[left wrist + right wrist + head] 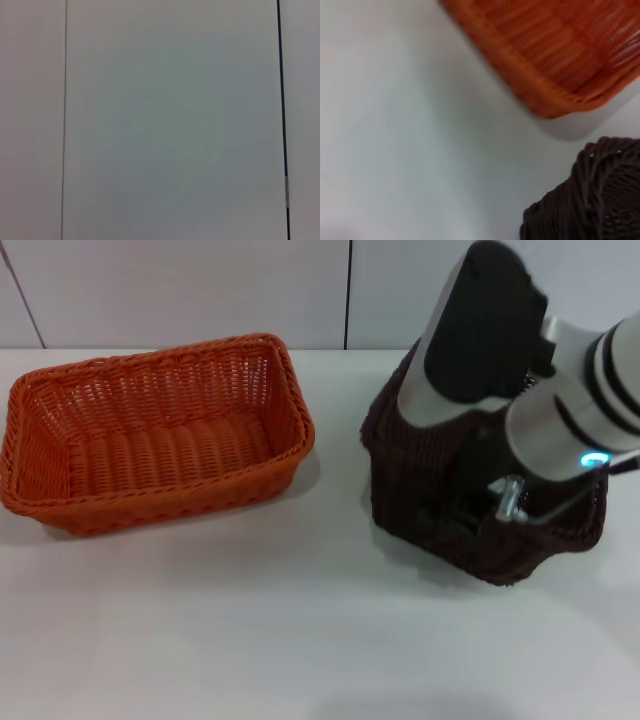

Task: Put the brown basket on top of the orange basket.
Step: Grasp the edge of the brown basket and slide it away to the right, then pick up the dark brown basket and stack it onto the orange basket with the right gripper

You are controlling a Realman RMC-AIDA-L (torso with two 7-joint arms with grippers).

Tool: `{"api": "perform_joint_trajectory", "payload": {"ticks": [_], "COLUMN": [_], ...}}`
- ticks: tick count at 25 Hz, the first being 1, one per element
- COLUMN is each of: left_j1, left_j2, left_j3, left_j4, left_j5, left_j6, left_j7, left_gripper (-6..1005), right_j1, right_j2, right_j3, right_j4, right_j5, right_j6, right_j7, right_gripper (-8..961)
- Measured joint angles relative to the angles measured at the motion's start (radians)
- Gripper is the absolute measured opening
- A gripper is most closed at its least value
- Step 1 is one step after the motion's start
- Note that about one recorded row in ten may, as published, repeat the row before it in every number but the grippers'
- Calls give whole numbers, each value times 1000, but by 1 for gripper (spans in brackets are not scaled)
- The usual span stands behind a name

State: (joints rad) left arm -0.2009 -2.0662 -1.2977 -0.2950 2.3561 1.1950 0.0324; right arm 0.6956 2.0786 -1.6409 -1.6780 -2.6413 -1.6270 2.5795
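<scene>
The orange basket (155,435) stands empty on the white table (250,630) at the left; one of its corners shows in the right wrist view (560,55). The brown basket (440,510) is at the right, apart from the orange one, and looks tipped with one side raised. A corner of it shows in the right wrist view (590,200). My right gripper (492,505) reaches down inside the brown basket at its near rim, and the arm hides much of the basket. My left arm is out of the head view.
A white panelled wall (200,290) runs behind the table. The left wrist view shows only wall panels (170,120). Bare table lies between the two baskets (335,490) and in front of them.
</scene>
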Motion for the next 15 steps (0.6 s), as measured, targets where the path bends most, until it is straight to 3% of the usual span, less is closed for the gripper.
{"api": "perform_joint_trajectory", "payload": {"ticks": [5, 15], "left_j1": [0, -2], "left_j2": [0, 3], "left_j3": [0, 0], "left_j4": [6, 8], "left_j5": [0, 2], "left_j6": [0, 0], "left_j7": [-1, -2], "left_gripper": [776, 776], "right_j1": [17, 74], "right_j2": [-1, -4], "right_j3": [57, 69], "right_j4": [-98, -140], "right_j5": [-8, -12], "right_j6": [-52, -87], "right_j7": [2, -35], "right_gripper": [129, 129]}}
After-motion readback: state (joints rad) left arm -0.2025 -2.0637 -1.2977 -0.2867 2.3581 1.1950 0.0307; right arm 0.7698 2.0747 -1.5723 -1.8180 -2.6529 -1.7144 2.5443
